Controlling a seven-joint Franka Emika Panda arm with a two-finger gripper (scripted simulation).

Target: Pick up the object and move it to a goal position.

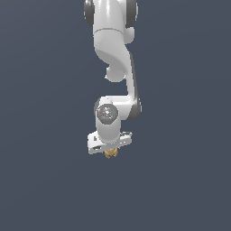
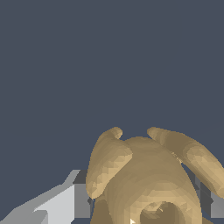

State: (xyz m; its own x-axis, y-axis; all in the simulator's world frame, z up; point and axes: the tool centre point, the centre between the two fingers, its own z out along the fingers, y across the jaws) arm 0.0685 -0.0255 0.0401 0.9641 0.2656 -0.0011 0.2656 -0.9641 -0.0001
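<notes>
So the white arm (image 1: pixel 113 58) comes down from the top of the exterior view and ends in its pincer (image 1: pixel 110 152), which sits roughly in the middle of the dark blue-grey worktop (image 1: pixel 45 180), well away from every edge and corner that shows. No edge of that surface is actually in frame, so I can't pin it any closer than that.

The object (image 1: pixel 110 153) is a tiny tan-gold lumpy thing, and in the exterior view it just peeks out right under the wide white hand of the arm. It's much smaller than the hand above it.

The wrist view is way clearer. The object (image 2: pixel 148 183) fills the lower part of the picture, with rounded nubs sticking out from a fatter body and a round hollow in the part nearest the camera. A grey finger (image 2: pixel 65 203) shows on one side of it and another grey finger (image 2: pixel 210 197) on the other, both right up against it. So the pincer is clamped onto the object, holding it between the two fingers.

Can't tell from either picture whether it's lifted off the worktop or touching it.
</notes>
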